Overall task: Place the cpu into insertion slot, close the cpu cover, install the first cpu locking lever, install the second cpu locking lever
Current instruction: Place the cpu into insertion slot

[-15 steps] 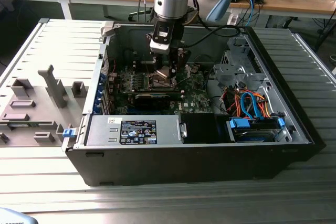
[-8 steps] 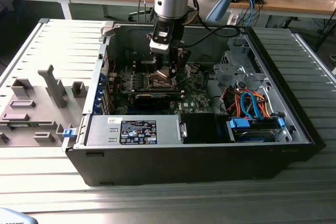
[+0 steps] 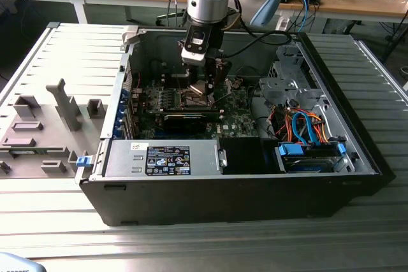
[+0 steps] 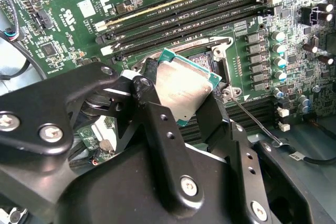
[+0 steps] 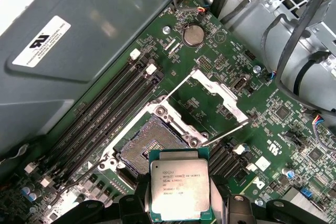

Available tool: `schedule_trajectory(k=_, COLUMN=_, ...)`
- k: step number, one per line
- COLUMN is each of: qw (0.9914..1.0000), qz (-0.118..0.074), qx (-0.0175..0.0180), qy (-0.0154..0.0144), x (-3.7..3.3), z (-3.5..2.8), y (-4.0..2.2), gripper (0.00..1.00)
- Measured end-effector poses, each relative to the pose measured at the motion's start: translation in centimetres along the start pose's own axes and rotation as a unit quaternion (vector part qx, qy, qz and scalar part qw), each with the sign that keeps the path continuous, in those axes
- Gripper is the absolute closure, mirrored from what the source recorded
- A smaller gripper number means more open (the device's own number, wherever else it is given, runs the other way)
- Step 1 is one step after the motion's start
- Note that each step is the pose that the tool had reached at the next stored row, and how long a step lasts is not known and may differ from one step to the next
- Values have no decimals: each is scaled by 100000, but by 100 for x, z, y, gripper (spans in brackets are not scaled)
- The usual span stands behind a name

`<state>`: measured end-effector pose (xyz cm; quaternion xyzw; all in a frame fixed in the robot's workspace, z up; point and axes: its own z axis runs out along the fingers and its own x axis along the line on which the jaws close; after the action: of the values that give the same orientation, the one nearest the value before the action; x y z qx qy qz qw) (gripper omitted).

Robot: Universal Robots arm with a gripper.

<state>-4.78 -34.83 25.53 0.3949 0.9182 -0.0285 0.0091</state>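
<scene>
My gripper (image 3: 204,84) reaches down into the open computer case, over the green motherboard. It is shut on the cpu (image 5: 180,190), a flat square chip with a silver-grey top, pinched by two opposite edges between the black fingers (image 4: 149,93). The cpu (image 4: 184,85) hangs tilted just above and beside the insertion slot (image 5: 149,142), whose dark pin field lies bare inside a silver rim. The cpu cover (image 5: 212,98), a silver window frame, is flipped open and stands raised at an angle on the far side of the slot. A thin wire locking lever (image 5: 226,132) stands free beside it.
Memory slots (image 5: 110,114) run along both sides of the slot. A long black card (image 3: 185,119), a labelled power supply (image 3: 169,160), a drive cage (image 3: 287,84) and orange and blue cables (image 3: 306,128) crowd the case. A grey fixture tray (image 3: 44,132) sits on the exterior view's left.
</scene>
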Motion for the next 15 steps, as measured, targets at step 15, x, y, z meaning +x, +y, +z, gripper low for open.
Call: schedule_trajectory(k=15, qw=99997, qz=831, qx=31, qy=40, x=0, z=0, y=0, gripper=45)
